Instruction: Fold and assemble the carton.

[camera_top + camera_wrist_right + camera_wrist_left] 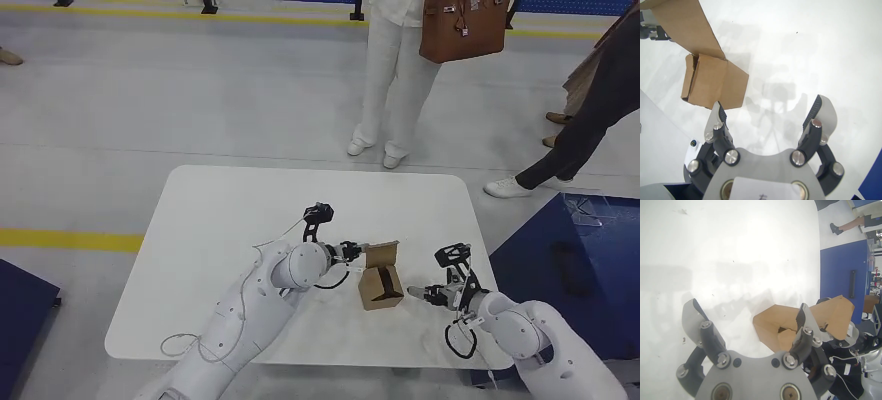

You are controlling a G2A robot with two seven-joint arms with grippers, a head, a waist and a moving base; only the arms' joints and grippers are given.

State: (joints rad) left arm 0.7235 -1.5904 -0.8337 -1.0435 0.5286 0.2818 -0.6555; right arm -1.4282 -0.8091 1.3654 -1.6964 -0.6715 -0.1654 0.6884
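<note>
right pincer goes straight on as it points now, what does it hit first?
Likely the bare table, straight ahead of the open right pincer, between its fingertips. The carton sits just off that line beside one finger and might get clipped; depth is unclear.

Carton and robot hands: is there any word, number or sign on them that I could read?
Carton: plain brown cardboard, no print on the faces shown.
White label at the base of the right gripper: a dark mark, cut off at the picture's edge, not readable.
White tag on a cable beyond the carton, left wrist view: too small to read.
</note>
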